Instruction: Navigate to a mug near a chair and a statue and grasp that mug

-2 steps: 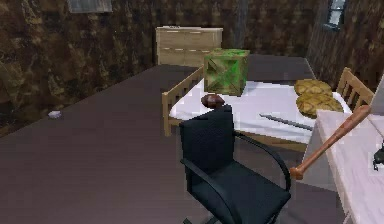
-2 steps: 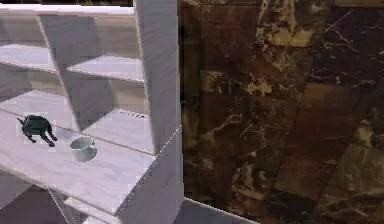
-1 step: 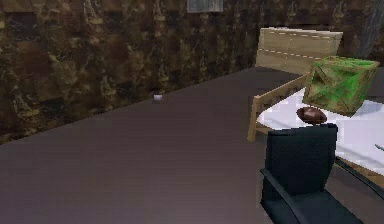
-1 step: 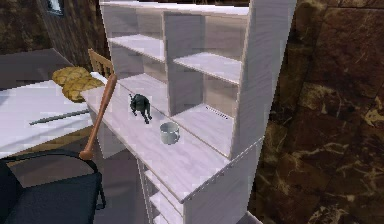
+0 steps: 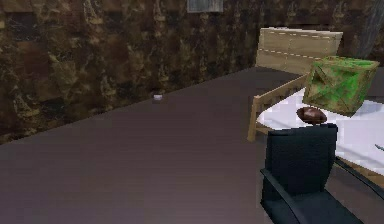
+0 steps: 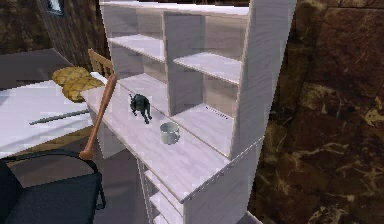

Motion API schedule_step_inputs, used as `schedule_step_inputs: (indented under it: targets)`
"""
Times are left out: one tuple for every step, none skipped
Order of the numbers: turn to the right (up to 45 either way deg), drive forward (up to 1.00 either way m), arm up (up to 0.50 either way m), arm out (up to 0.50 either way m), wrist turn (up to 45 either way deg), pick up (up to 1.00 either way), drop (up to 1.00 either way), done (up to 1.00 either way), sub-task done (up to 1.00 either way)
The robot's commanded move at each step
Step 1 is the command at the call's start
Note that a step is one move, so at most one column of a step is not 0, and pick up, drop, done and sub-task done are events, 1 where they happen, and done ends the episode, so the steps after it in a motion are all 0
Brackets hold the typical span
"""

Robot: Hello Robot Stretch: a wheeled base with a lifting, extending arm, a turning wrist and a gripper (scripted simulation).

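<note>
here's the mug (image 6: 170,132), pale and upright, near the middle of the arm side view on the white desk (image 6: 196,166), standing just in front of the lowest cubby of the shelf unit (image 6: 205,62). the small dark statue (image 6: 140,106) stands near it, up and to the left, apart from it, and the black chair (image 6: 45,192) fills the lower left corner, so this looks like the right mug. as for the gripper, i cannot tell its state from these pictures. my read is that the driving is about done and the step in hand is the reach. to do it well, line the base up so the mug sits just left of where the arm would come up from the bottom edge, set the lift above the desk top but under the shelf board over the cubby, then extend slowly. keep off the statue and the wooden bat (image 6: 100,118) leaning on the desk's left edge; a sideways brush could tip the mug or push it back into the cubby.
</note>
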Motion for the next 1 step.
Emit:
schedule_step_inputs:
  targets:
    - [0.0,0.00,0.34,0.00,0.0,0.00,0.00,0.00,0.00]
